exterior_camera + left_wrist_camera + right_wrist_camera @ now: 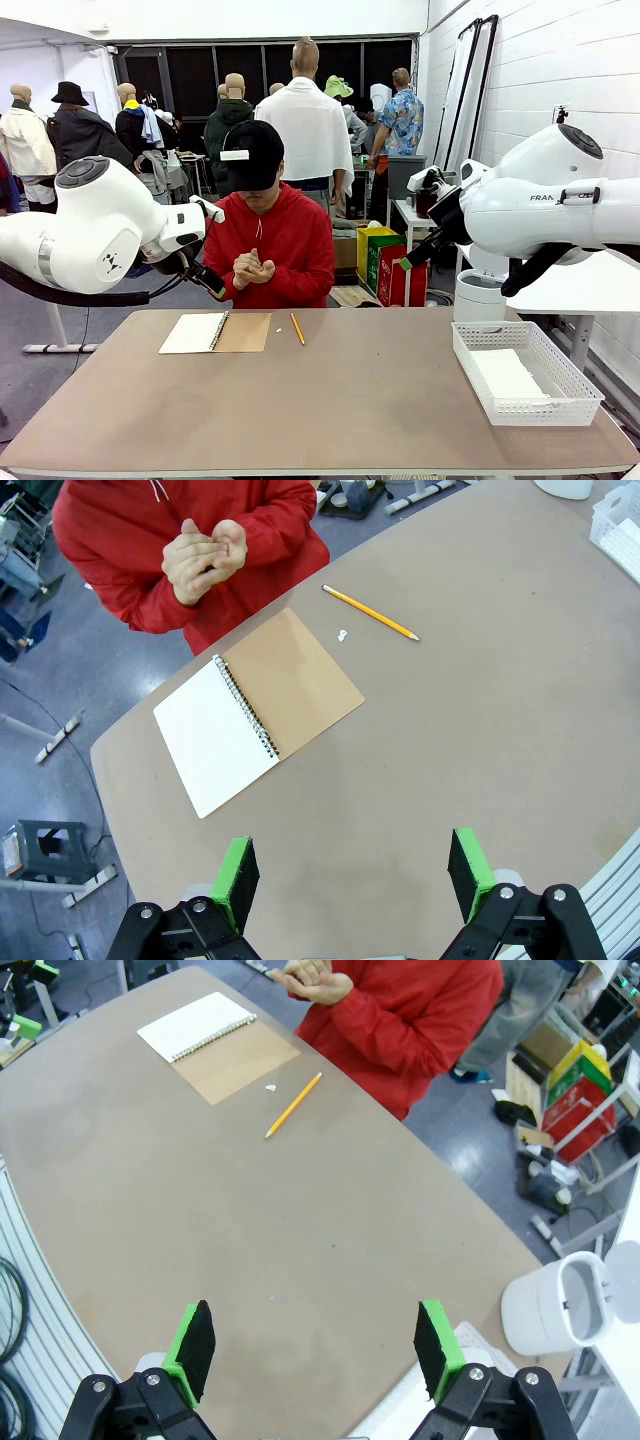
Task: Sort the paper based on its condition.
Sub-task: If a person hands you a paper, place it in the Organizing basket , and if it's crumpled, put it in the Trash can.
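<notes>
Plain white paper sheets [505, 375] lie sorted in the white mesh basket [575, 385]; both grippers [350, 875] [312, 1350] hover released, awaiting the person's clasped hands [252, 268].

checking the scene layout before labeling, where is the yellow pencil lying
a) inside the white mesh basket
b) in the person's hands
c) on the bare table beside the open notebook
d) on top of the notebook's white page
c: the pencil lies flat on the table just off the brown cover side of the notebook, touching neither it nor the basket.
</notes>
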Controlling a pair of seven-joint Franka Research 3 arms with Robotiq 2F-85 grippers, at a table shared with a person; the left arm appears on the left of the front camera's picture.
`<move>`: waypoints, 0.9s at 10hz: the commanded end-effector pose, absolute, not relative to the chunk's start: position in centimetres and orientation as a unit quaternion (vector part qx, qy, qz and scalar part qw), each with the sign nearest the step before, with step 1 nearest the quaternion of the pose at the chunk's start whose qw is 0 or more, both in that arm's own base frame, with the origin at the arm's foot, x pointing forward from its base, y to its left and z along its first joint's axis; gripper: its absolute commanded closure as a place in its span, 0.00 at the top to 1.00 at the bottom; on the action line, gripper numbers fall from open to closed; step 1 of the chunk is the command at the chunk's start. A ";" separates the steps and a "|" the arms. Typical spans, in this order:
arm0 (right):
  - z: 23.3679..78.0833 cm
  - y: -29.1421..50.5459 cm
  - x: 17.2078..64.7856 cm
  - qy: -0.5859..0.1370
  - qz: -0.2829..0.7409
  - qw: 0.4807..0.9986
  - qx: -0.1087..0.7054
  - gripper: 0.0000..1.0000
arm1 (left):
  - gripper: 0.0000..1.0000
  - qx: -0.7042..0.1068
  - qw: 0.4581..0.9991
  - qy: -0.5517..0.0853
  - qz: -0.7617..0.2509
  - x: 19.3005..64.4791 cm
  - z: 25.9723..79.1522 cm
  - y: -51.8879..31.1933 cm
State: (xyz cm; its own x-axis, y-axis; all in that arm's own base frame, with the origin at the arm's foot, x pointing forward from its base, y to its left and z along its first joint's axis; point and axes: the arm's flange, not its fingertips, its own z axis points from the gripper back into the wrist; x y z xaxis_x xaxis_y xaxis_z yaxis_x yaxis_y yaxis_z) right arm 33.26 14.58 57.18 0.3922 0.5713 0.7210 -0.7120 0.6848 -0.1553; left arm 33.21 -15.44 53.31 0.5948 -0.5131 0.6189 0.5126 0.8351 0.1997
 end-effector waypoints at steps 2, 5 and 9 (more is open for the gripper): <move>57.1 14.6 33.3 -0.392 0.385 0.831 0.086 1.00 | 1.00 0.002 0.893 -0.346 -0.287 33.2 53.3 -15.5; 57.1 14.6 33.3 -0.392 0.385 0.831 0.086 1.00 | 1.00 0.002 0.893 -0.346 -0.287 33.2 53.3 -15.5; 57.1 14.6 33.3 -0.392 0.385 0.831 0.086 1.00 | 1.00 0.002 0.893 -0.346 -0.287 33.2 53.3 -15.5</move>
State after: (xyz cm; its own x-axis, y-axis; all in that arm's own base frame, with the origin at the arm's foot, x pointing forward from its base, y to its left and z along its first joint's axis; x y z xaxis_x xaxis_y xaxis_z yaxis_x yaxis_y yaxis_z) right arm 33.26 14.58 57.18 0.3922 0.5713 0.7210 -0.7120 0.6848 -0.1553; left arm 33.21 -15.44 53.31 0.5947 -0.5131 0.6189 0.5126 0.8351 0.1997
